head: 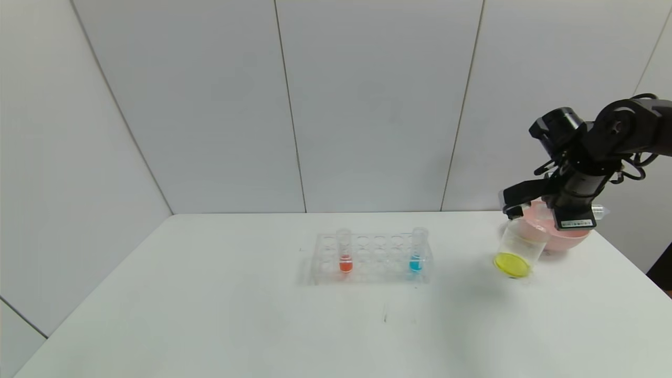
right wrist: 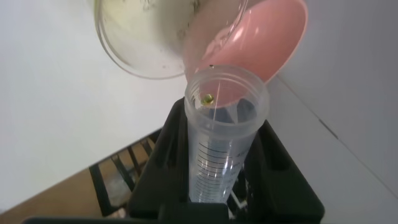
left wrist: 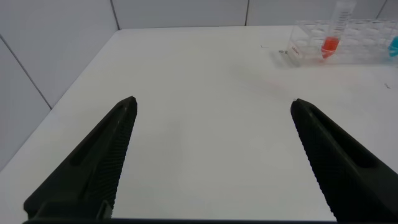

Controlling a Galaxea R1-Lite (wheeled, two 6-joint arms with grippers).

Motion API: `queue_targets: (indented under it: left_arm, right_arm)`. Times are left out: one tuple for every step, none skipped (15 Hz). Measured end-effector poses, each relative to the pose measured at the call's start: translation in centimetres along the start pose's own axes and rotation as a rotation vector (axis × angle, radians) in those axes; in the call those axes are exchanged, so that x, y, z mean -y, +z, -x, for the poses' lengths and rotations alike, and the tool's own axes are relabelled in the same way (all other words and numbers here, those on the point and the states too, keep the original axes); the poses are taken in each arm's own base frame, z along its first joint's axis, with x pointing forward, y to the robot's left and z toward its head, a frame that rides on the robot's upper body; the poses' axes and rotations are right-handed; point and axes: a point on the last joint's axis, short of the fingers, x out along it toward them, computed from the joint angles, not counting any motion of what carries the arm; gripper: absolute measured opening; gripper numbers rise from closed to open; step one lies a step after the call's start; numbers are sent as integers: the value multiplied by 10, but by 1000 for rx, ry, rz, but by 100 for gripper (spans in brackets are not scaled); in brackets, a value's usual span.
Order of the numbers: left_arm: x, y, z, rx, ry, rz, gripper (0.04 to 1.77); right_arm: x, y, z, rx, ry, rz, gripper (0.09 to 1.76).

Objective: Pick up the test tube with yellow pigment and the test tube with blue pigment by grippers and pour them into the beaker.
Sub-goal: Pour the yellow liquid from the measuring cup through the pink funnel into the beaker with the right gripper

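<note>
My right gripper (head: 517, 207) is shut on the test tube with yellow pigment (right wrist: 219, 149) and holds it tipped, mouth toward the beaker (head: 517, 247). The tube looks nearly empty, with one yellow drop at its rim. The beaker stands on the table at the right with yellow liquid at its bottom, and it also shows in the right wrist view (right wrist: 140, 43). The test tube with blue pigment (head: 417, 252) stands upright in the right end of the clear rack (head: 373, 257). My left gripper (left wrist: 213, 106) is open and empty over bare table, far from the rack.
A tube with orange-red liquid (head: 345, 252) stands in the rack's left end. A pink bowl (head: 564, 236) sits just behind the beaker, under my right arm. The table's right edge runs close to the bowl.
</note>
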Motion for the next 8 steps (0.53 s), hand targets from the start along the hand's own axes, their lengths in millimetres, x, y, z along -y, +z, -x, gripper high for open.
queue_targets:
  left_arm:
    - [0,0,0,0,0,0,176]
    - [0,0,0,0,0,0,176]
    - [0,0,0,0,0,0,176]
    - [0,0,0,0,0,0,176]
    - [0,0,0,0,0,0,176]
    - [0,0,0,0,0,0,176]
    - [0,0,0,0,0,0,176]
    - [0,0,0,0,0,0,176]
  right_arm:
    - [2,-4,2,102,10,-28,56]
    - [4,-9,5,193,19,-61,56]
    - [6,-15,8,300,34,-104,56]
    - [7,-20,11,413,55,-155,56]
    - [8,-24,15,522,82,-211,56]
    - [10,-27,18,639,111,-270,56]
    - [14,-28,20,767,128,-317,56]
    - [20,-29,21,907,131,-349,56]
